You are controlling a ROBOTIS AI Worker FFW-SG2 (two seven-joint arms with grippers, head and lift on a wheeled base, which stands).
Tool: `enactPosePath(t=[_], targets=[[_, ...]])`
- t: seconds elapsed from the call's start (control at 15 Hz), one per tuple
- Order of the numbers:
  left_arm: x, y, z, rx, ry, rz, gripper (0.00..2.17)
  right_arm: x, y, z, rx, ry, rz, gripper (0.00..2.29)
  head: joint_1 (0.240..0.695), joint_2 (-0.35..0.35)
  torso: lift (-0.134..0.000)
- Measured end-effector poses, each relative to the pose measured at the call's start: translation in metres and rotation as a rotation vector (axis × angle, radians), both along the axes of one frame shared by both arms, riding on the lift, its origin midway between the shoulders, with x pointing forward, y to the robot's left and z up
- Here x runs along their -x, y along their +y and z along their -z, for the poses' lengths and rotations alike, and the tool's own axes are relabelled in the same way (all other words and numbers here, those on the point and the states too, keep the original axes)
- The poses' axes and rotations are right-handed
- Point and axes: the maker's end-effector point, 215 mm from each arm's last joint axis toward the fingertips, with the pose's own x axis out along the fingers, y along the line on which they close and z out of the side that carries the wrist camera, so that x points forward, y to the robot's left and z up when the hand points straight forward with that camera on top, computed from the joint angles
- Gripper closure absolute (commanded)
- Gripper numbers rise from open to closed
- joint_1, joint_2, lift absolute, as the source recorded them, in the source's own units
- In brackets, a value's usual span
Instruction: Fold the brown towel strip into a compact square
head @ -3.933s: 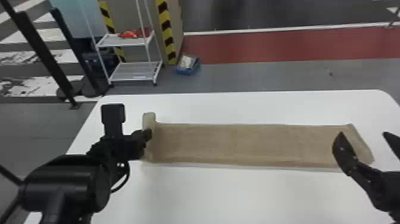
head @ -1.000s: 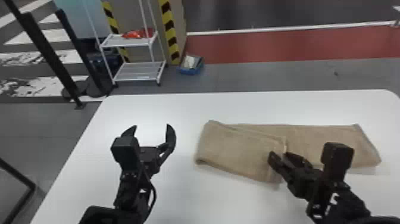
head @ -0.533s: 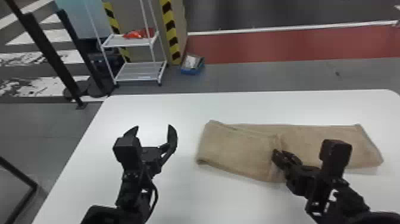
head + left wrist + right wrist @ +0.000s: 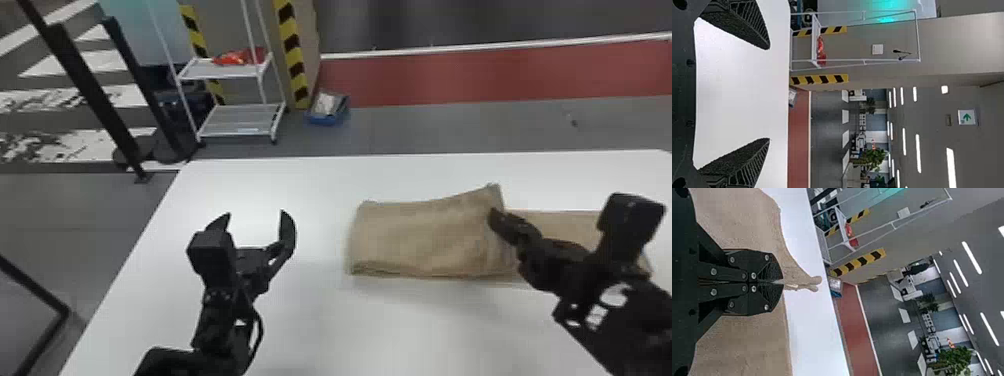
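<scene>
The brown towel strip (image 4: pixel 420 240) lies on the white table with its left part folded over toward the right. My right gripper (image 4: pixel 492 215) is shut on the folded layer's far right edge, where a corner peaks upward. In the right wrist view, the towel (image 4: pixel 738 217) spreads on both sides of the right gripper (image 4: pixel 781 282), with its pinched edge protruding past the fingertips. Behind the right arm, part of the flat right end is hidden. Off to the towel's left, my left gripper (image 4: pixel 255 217) stands open with nothing between its fingers; in the left wrist view, the left gripper (image 4: pixel 769 94) is spread wide.
The white table (image 4: pixel 310 320) extends around the towel, with its left edge beyond the left arm. Past the far edge, on the floor, are a white wire shelf (image 4: pixel 240 120), a blue bin (image 4: pixel 327 112) and black posts at left.
My right gripper has moved toward the table's far side and slightly right, carrying the folded layer's edge with it; the fold lies straighter over the strip. Earlier, the left gripper moved off the towel's left end.
</scene>
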Motion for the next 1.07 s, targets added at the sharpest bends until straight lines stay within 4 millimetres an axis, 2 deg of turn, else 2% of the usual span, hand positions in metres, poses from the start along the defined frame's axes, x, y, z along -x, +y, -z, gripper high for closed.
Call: enactPosePath(t=[0.07,0.13,0.2,0.27,0.33,0.47,0.67,0.93,1.07], targets=[[0.002,0.002,-0.003,-0.001,-0.005,-0.003,0.04,-0.005,-0.031,-0.007,-0.01,0.006,0.038,1.48,0.695,0.125,-0.109],[0.002,0.003,-0.007,-0.002,-0.01,-0.003,0.04,-0.009,-0.067,-0.012,-0.006,0.019,0.078,1.48,0.695,0.066,-0.109],[0.001,0.002,-0.009,-0.002,-0.013,-0.001,0.04,-0.011,-0.092,-0.012,0.005,0.042,0.096,1.48,0.695,0.043,-0.109],[-0.002,-0.001,-0.013,-0.002,-0.019,0.007,0.04,-0.012,-0.114,-0.003,0.019,0.082,0.108,1.48,0.695,0.018,-0.109],[-0.006,-0.005,-0.016,-0.002,-0.023,0.016,0.04,-0.012,-0.126,0.008,0.029,0.114,0.112,1.48,0.695,-0.001,-0.109],[-0.011,-0.015,-0.015,-0.002,-0.015,0.031,0.04,-0.019,-0.126,0.01,0.041,0.127,0.094,1.48,0.695,-0.018,-0.109],[-0.011,-0.026,-0.01,-0.007,0.004,0.049,0.04,-0.026,-0.121,-0.004,0.038,0.146,0.053,1.48,0.695,-0.024,-0.109],[-0.008,-0.021,0.001,-0.015,0.037,0.043,0.04,-0.017,-0.144,-0.027,0.004,0.14,0.076,1.48,0.695,-0.043,-0.109],[-0.009,-0.024,0.0,-0.015,0.036,0.048,0.04,-0.016,-0.149,-0.016,0.022,0.165,0.082,1.48,0.695,-0.051,-0.109]])
